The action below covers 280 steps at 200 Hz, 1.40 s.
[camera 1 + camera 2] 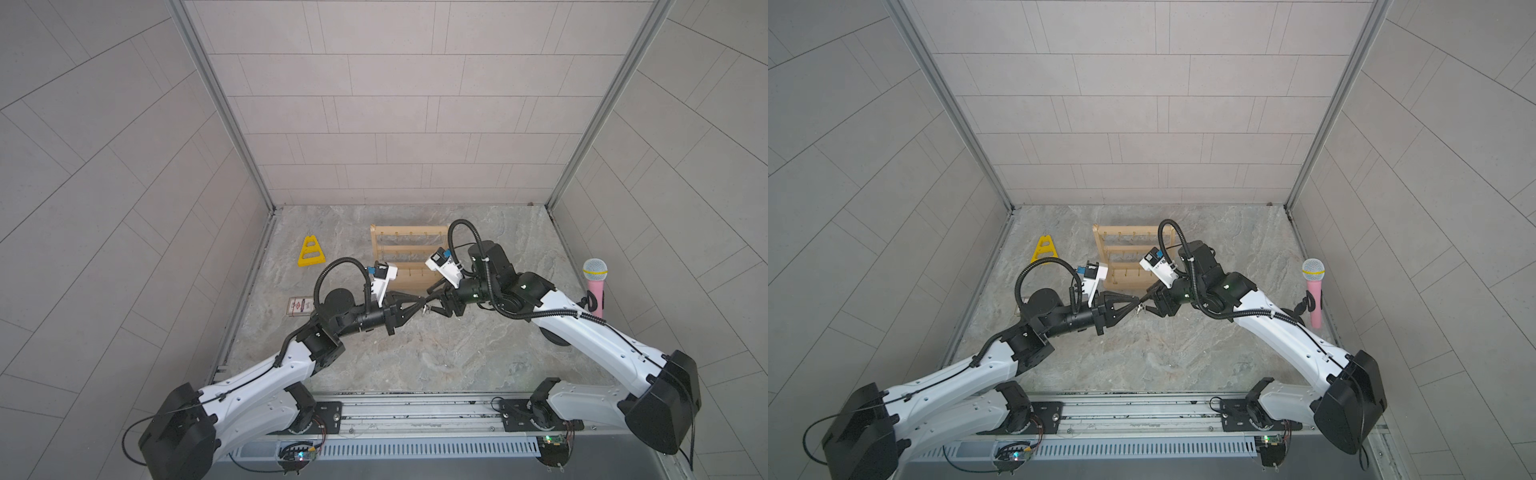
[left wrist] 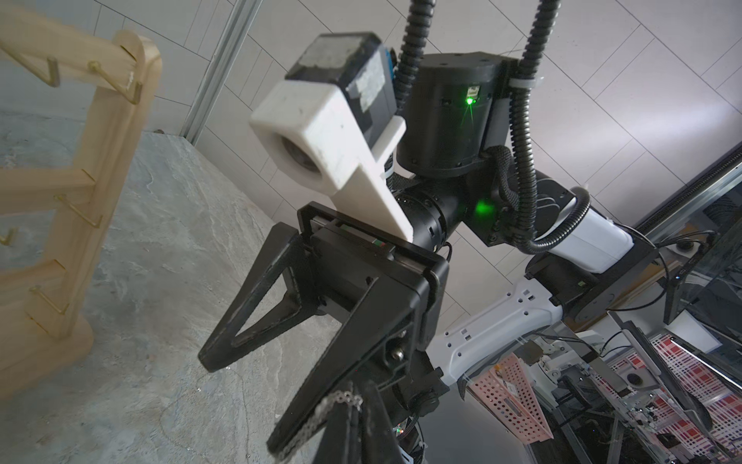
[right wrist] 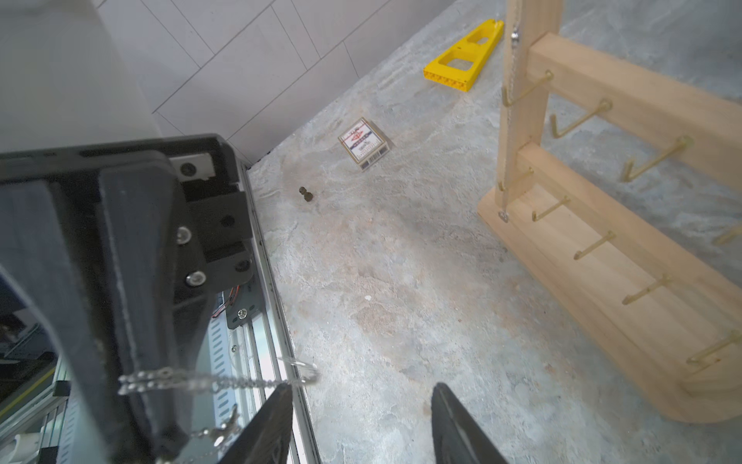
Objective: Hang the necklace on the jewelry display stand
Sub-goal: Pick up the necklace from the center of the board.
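Right wrist view: your left gripper is pinching the necklace, chain reaching toward your spread right gripper.

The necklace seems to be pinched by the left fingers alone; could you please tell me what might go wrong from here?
1. The thin necklace hangs from the shut left gripper; the right gripper has its fingers apart and might close beside it and miss.
2. The jewelry display stand is close by; an arm could knock it.
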Tool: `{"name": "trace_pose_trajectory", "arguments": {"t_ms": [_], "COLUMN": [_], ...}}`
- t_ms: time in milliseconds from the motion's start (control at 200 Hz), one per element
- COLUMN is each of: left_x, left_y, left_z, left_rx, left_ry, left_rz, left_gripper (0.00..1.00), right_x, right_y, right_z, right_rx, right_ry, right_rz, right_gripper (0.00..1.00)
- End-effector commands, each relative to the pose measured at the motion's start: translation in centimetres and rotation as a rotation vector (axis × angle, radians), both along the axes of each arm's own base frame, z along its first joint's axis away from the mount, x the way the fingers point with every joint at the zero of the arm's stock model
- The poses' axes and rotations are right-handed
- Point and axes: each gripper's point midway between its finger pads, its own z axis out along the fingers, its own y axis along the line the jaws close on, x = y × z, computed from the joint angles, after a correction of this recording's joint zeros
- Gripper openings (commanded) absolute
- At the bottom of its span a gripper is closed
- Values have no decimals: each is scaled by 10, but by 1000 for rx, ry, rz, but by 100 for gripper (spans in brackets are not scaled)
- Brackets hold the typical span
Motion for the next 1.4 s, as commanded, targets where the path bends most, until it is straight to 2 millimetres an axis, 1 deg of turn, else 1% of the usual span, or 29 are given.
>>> {"name": "trace_pose_trajectory", "arguments": {"t_ms": [0,95,265,420,540,901,1396], "left_x": [-2,-2,-3,-3,-4,-4,-2], "left_y": [2,3,4,5,6,9,13], "left_z": [25,29,31,34,35,35,39], "left_rx": [-43,-46,-45,-46,-44,-42,-49], "left_ry": [-34,-35,-41,-46,-49,-52,-55], "left_rz": [-7,-7,-3,-3,-3,9,27], "left_gripper": [7,8,8,8,8,8,8], "right_x": [-5,-9,-12,-9,-7,-7,-5], "right_y": [8,10,10,10,11,14,22], "right_z": [22,28,30,30,33,39,33], "right_rx": [79,106,120,118,127,155,171], "right_ry": [-77,-87,-92,-100,-104,-102,-93], "right_rz": [71,91,103,87,81,80,74], "right_gripper": [56,55,51,45,43,41,42]}}
